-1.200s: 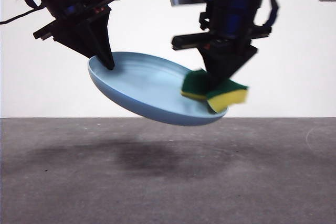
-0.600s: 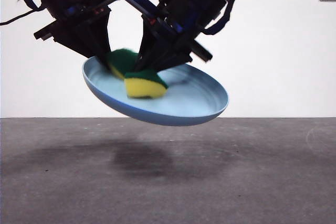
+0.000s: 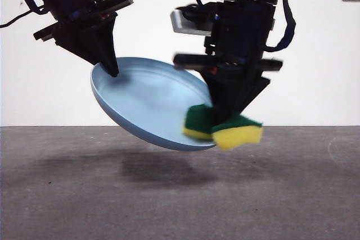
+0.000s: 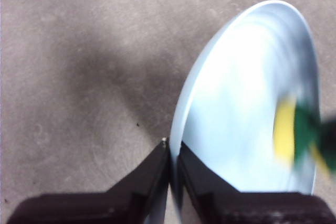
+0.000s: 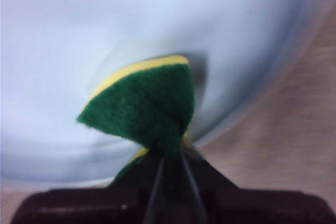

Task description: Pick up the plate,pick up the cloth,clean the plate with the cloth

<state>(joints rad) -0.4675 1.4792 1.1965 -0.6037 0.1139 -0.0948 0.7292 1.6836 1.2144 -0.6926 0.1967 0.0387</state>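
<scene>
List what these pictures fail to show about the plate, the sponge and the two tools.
- Front view: the right tool hides whether the sponge touches the plate.
- Left wrist view: the sponge is motion-blurred; the picture's bottom edge cuts off the plate near the left tool.
- Right wrist view: the sponge hides the right tool's tips; the plate is out of focus.

even bright light, soft shadow under the plate [image 3: 146,102]; wrist views motion-blurred.

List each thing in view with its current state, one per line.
plate: held in the air by its rim, tilted, above the table.
cloth: pinched, pressed at the plate's lower edge.
left gripper: shut on the plate's rim.
right gripper: shut on the cloth.
table: grey, shadowed under the plate.
</scene>
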